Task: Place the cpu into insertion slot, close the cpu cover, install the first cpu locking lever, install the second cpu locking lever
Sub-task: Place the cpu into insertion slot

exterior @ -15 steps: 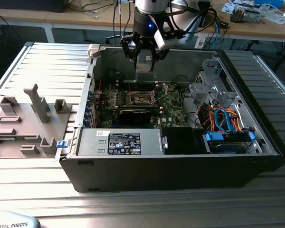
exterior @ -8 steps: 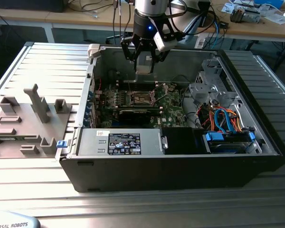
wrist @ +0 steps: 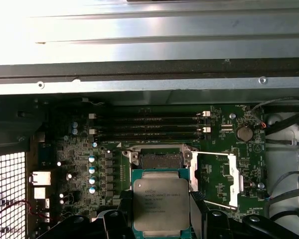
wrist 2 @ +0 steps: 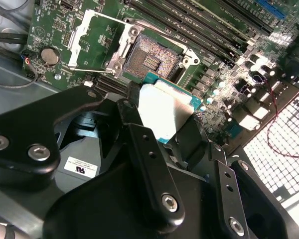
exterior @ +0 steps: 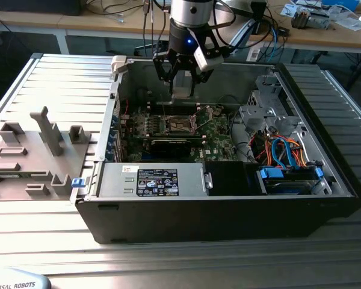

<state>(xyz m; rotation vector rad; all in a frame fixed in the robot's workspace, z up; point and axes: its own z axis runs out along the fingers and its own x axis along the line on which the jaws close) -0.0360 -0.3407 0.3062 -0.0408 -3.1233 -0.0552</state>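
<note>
My gripper (exterior: pixel 182 79) hangs inside the open computer case (exterior: pixel 228 217), shut on the cpu (exterior: pixel 182 86). In both wrist views the cpu (wrist: pixel 162 201) (wrist 2: pixel 165 110) is a flat square chip with a silvery top, pinched by its edges between the black fingers (wrist 2: pixel 139 134). It hovers a little above the green board, beside the insertion slot (wrist: pixel 160 159) (wrist 2: pixel 152 59) (exterior: pixel 179 124), whose dark centre lies bare. The cpu cover (wrist: pixel 217 177) (wrist 2: pixel 97 37) is swung open to one side of the slot. Thin wire locking levers (wrist: pixel 209 154) stand released along the cover.
Long memory slots (wrist: pixel 149 124) run beside the socket. A black graphics card (exterior: pixel 168 144) and the power supply (exterior: pixel 150 180) lie nearer the case front. A drive bay with blue and orange cables (exterior: pixel 283 156) fills the exterior view's right. A grey fixture tray (exterior: pixel 36 150) lies outside on the exterior view's left.
</note>
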